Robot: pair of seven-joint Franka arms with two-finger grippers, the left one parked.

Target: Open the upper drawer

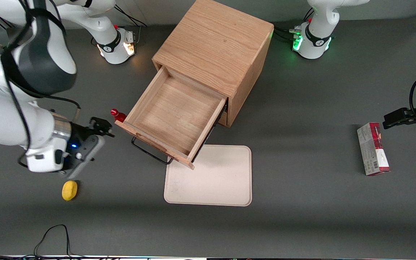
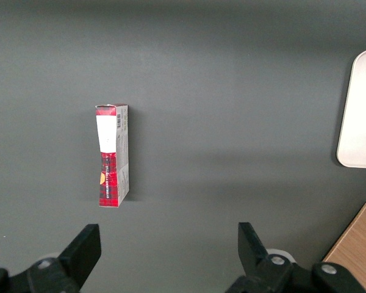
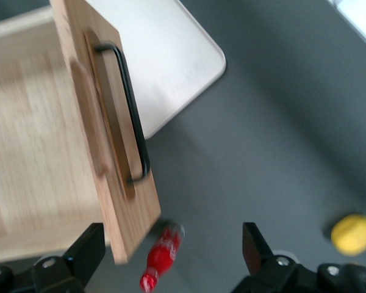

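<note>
The upper drawer (image 1: 168, 115) of the oak cabinet (image 1: 213, 47) stands pulled far out, its light-wood box bare inside. Its long black bar handle (image 1: 150, 151) shows at the drawer front, and again as the handle (image 3: 129, 104) in the right wrist view on the drawer front (image 3: 104, 140). My right gripper (image 1: 101, 126) hangs open with nothing between its fingers, a short way off from the drawer's front corner toward the working arm's end of the table. One black fingertip (image 3: 85, 250) shows beside the drawer's corner.
A small red bottle (image 1: 117, 115) stands by the drawer's corner, close to the gripper; the same bottle (image 3: 161, 256) shows between the fingers' span. A yellow ball-like object (image 1: 69, 190) lies nearer the camera. A cream tray (image 1: 222, 180) lies under the drawer front. A red box (image 1: 373, 148) lies toward the parked arm's end.
</note>
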